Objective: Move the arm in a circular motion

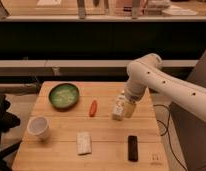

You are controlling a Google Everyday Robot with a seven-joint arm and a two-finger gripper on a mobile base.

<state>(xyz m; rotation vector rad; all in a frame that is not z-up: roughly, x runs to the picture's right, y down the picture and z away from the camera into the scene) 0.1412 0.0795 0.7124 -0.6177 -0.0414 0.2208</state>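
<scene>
Arm point(161, 82) is reaching in from the right and bending down over the right half of the wooden surface point(56, 156), its beige end effector point(122, 108) hanging well above the table near the small white bottle point(93, 107) and apart from the green bowl point(64, 95), white cup point(38, 127), pale packet point(84, 143) and black bar point(132, 148). It is seemingly carrying nothing, which is fitting a task of pure motion, though whether the end effector is clenched or released I cannot tell. Circling at this height is probably calling for care, since the objects are lying spread within reach.
</scene>
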